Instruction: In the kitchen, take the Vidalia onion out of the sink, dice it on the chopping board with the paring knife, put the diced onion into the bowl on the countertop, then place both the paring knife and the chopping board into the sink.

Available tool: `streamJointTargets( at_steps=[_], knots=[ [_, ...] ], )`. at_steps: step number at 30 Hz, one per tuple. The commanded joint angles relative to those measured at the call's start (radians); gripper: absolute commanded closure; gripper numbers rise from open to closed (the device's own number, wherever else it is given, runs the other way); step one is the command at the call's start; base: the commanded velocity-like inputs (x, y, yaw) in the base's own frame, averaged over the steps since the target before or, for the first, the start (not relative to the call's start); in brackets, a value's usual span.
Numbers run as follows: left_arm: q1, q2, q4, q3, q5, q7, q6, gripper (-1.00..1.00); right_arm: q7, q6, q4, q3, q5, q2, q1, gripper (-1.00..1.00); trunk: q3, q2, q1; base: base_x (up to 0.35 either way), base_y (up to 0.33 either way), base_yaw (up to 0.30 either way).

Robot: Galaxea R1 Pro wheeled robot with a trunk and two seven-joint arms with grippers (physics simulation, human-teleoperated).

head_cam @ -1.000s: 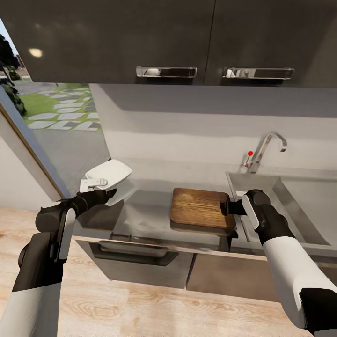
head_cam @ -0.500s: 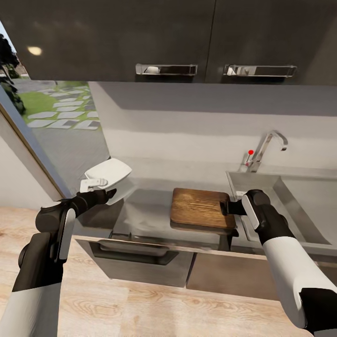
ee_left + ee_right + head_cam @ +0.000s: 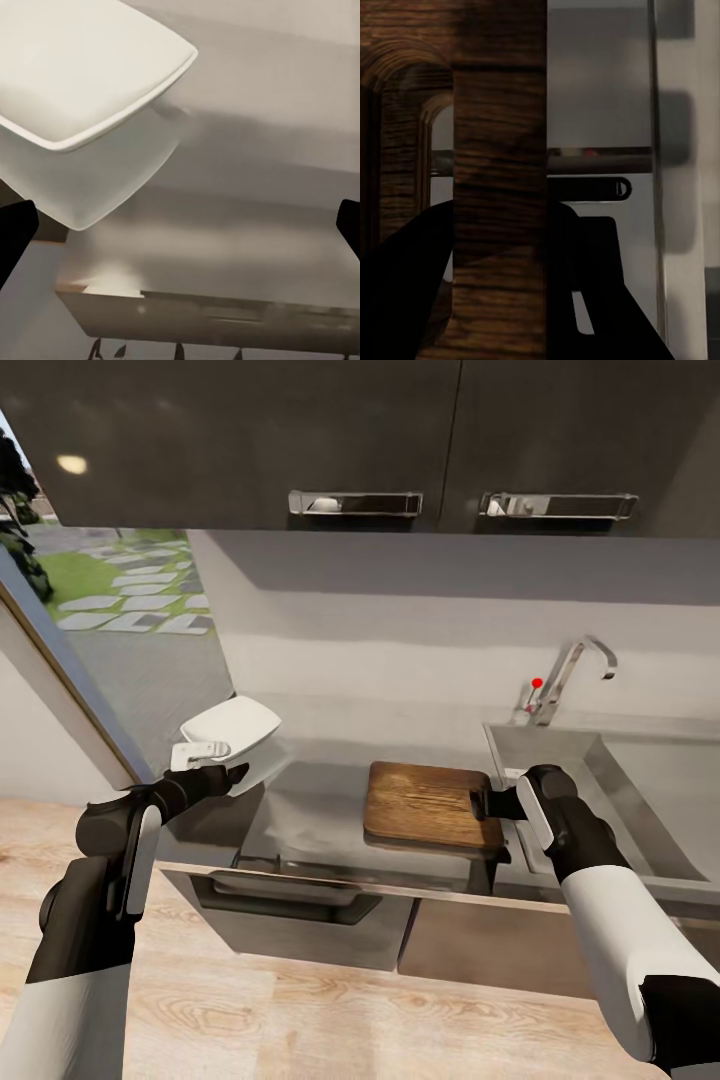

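Overhead, we see dark wall cabinets [image 3: 300, 440] with chrome handles above the grey counter [image 3: 330, 800]. To our right the steel sink [image 3: 640, 800] is set into it, its chrome tap [image 3: 570, 672] with the red knob at the back. Over the counter just beside the sink is the chopping board [image 3: 432, 805], dark brown wood, held up clear of the counter by its sink-side edge. Our right claw [image 3: 492, 803] is pinching that edge; in the right wrist view the board's grain [image 3: 499, 150] runs between the black fingers [image 3: 405, 285]. At the counter's far left sits the white bowl [image 3: 232, 728], tilted. Our left claw [image 3: 205, 752] sits at the bowl's near rim; in the left wrist view the bowl [image 3: 82, 67] lies ahead and the fingertips [image 3: 15, 232] stand wide apart, pinching nothing.
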Motion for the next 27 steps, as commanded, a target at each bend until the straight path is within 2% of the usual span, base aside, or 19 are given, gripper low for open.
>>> streamJointTargets(
  at_steps=[1,27],
  knots=[
    [-0.001,0.000,-0.001,0.001,0.001,-0.004,0.006,-1.00,-0.009,0.003,-0.001,0.000,-0.012,0.000,-0.001,1.00,-0.002,-0.002,0.001,0.000,0.000,0.000],
    [-0.001,0.000,-0.001,0.001,0.001,-0.004,0.006,-1.00,-0.009,0.003,-0.001,0.000,-0.012,0.000,-0.001,1.00,-0.014,-0.002,0.001,0.000,0.000,0.000]
  ],
)
